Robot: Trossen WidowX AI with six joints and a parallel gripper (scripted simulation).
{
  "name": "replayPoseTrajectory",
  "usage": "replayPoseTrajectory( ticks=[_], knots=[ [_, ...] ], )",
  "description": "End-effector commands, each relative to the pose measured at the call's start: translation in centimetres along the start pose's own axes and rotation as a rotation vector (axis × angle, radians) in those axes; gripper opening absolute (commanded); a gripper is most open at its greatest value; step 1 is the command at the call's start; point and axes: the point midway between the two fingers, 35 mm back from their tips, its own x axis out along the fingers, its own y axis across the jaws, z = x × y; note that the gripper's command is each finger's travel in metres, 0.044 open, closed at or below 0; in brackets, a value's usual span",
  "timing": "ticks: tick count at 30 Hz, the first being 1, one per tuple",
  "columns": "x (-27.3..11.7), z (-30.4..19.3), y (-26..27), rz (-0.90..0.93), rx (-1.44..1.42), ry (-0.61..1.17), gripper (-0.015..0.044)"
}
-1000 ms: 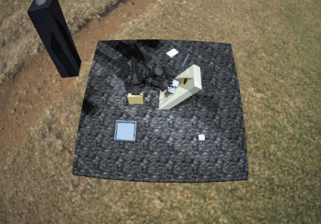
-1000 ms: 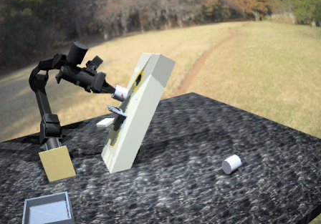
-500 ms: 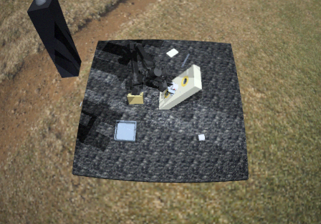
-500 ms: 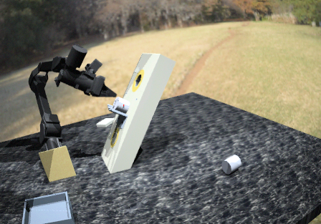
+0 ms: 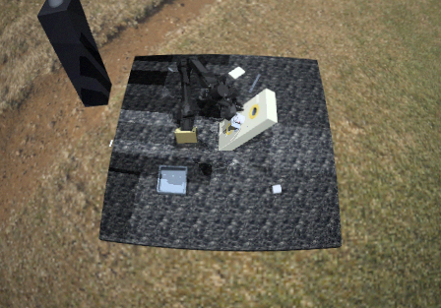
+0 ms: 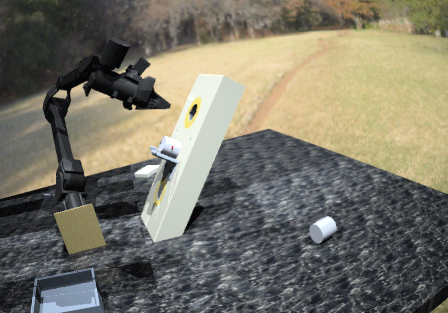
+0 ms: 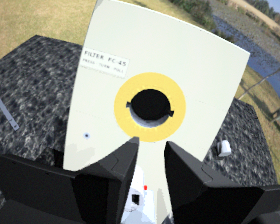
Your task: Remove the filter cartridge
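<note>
Fingers: our gripper [image 5: 238,107] [image 6: 169,106] [image 7: 151,144] is partly open, a narrow gap between the tips, gripping nothing.
Cartridge: the white, red-marked cartridge [image 5: 238,120] [image 6: 170,147] [image 7: 143,205] is out of its socket, below our fingertips and apart from them, on a small bracket [image 6: 162,155] at the panel's face.
Panel: the pale panel [image 5: 268,106] [image 6: 212,122] [image 7: 156,47] leans in front of our fingers.
Socket: we see the upper yellow ring [image 5: 250,112] [image 6: 189,123] [image 7: 122,107] just beyond our tips, its hole dark.
Tray: the tray [image 5: 172,166] [image 6: 65,275] sits well apart from our fingers, lower down, without the cartridge.
Loose cylinder: a plain white one [image 5: 277,189] [image 6: 323,229] [image 7: 224,148] lies on the table [image 5: 226,214] [image 6: 260,277] [image 7: 31,80], beyond the panel from our fingers.
</note>
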Motion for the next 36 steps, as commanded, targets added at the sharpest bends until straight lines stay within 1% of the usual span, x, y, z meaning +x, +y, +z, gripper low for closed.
replayPoseTrajectory(
  ticks=[1,4,10,13,15,17,21,23,36],
  knots=[
    [-0.1,1.0,-0.1,0.004,0.011,0.004,0.0094],
    [-0.7,2.0,-0.3,0.002,0.008,0.004,0.0173],
    [-3.8,6.0,-1.0,-0.001,0.0,0.002,0.0331],
    [-4.6,6.8,-1.1,-0.001,-0.002,0.0,0.0409],
    [-4.1,5.9,-1.1,0.0,0.014,0.032,0.0357],
    [-2.8,3.2,-0.9,0.003,0.057,0.126,0.0305],
    [-0.9,-3.1,0.3,0.026,0.139,0.354,0.0305],
    [-0.6,-5.1,0.9,0.038,0.16,0.43,0.0305],
    [0.7,-5.9,1.0,0.038,0.162,0.439,0.0305]
  ],
)
